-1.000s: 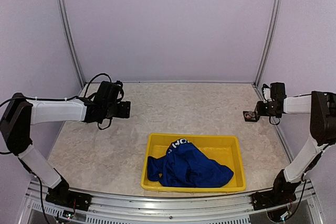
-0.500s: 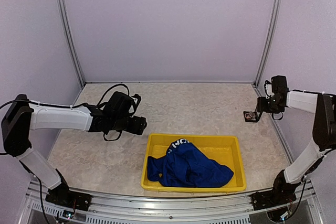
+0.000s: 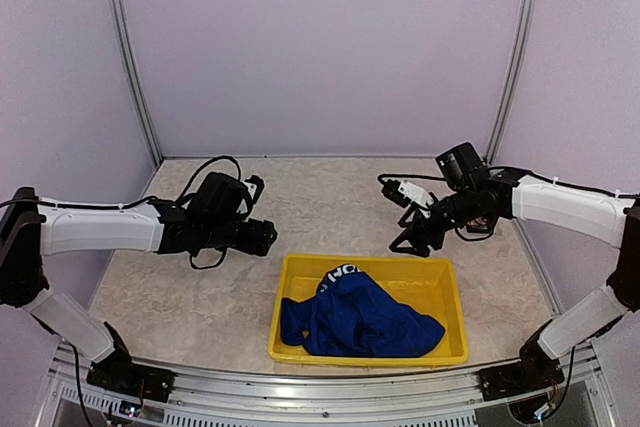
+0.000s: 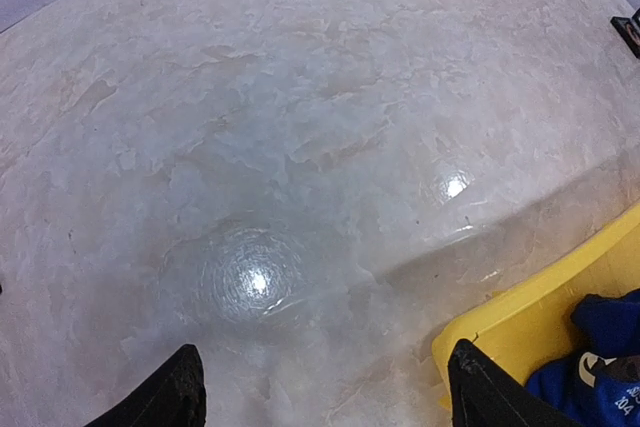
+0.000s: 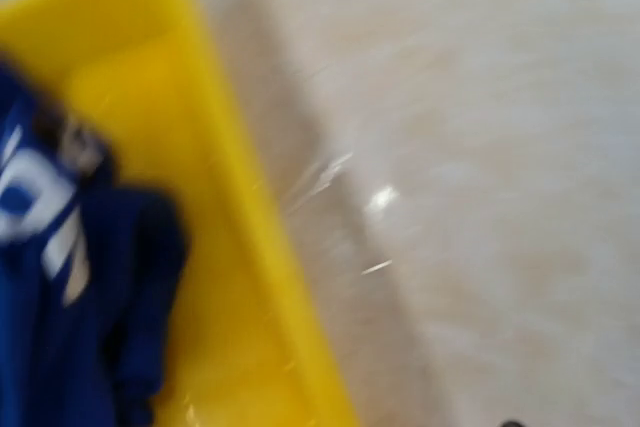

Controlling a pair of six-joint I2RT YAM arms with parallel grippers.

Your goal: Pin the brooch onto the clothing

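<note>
The clothing (image 3: 360,322), a crumpled royal-blue T-shirt with white lettering, lies in a yellow tray (image 3: 300,267) near the table's front. My left gripper (image 3: 265,238) hovers open just beyond the tray's far left corner. In the left wrist view, the left gripper (image 4: 325,387) has bare table between its fingers, with the tray (image 4: 540,312) and clothing (image 4: 600,347) at lower right. My right gripper (image 3: 408,239) hangs open over the table just past the tray's far rim. The blurred right wrist view shows the tray (image 5: 250,247), the clothing (image 5: 60,277) and one fingertip (image 5: 511,424). I see a brooch on the table's right side.
Pale purple walls close in the marbled table on three sides. Metal posts (image 3: 132,67) (image 3: 512,67) stand at the back corners and a rail (image 3: 320,397) runs along the near edge. A small dark shape (image 4: 630,32) sits at the left wrist view's right edge.
My right arm has swung from the table's right edge leftward to the tray's far rim, and its jaws have spread. My left arm has reached right and nearer, toward the tray's corner.
</note>
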